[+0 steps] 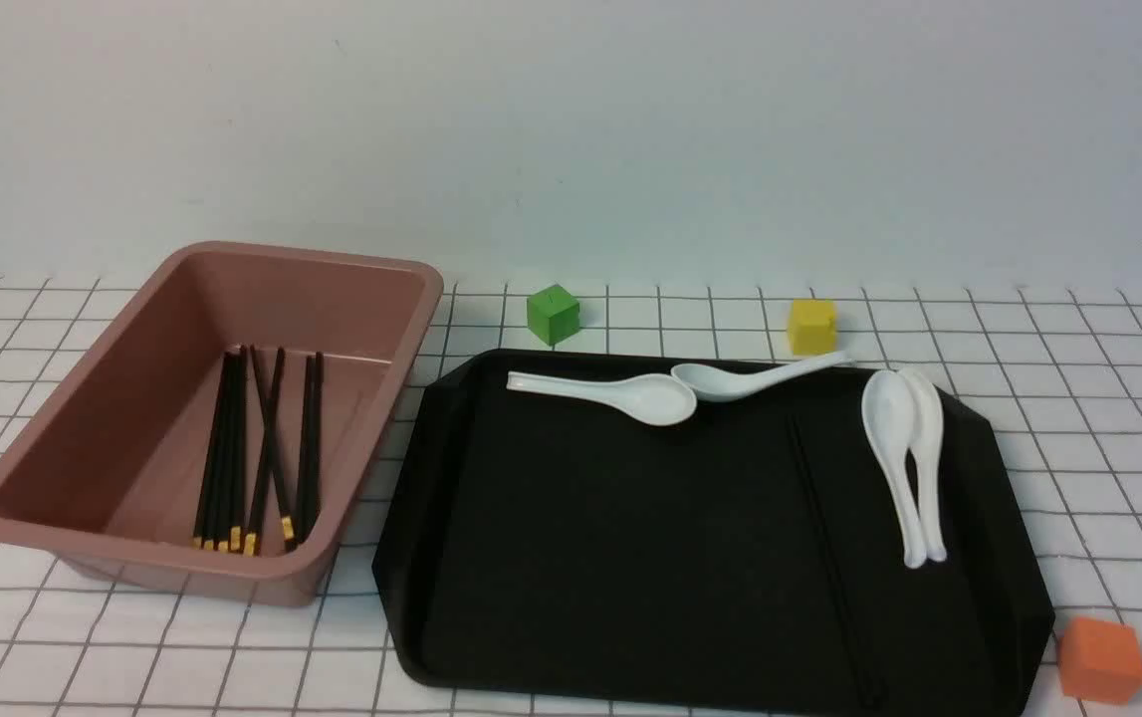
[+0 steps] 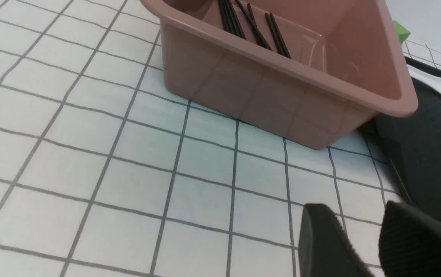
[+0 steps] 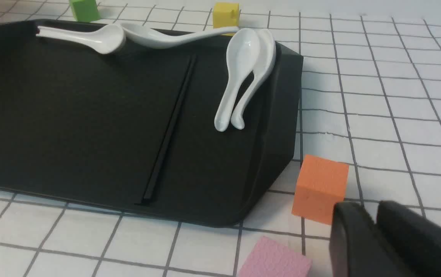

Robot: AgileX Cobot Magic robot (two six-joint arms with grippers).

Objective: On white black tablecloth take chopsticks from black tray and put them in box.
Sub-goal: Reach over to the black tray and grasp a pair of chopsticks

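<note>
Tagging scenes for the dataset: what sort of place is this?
Probably a staged lab tabletop, not a kitchen: grid tablecloth against a bare wall, stray orange cube, spoons on a black tray.

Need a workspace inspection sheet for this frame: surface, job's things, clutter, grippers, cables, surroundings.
Surface: tablecloth checked, lying flat.
Job's things: boxed chopsticks lie in box; tray chopsticks lie on black tray, count unclear.
Clutter: four white spoons on tray; green cube, yellow cube, orange cube, pink block on cloth.
Grippers: left gripper fingers apart, empty; right gripper fingers slightly apart, empty.
Cables: nothing seen.
Surroundings: plain wall.
</note>
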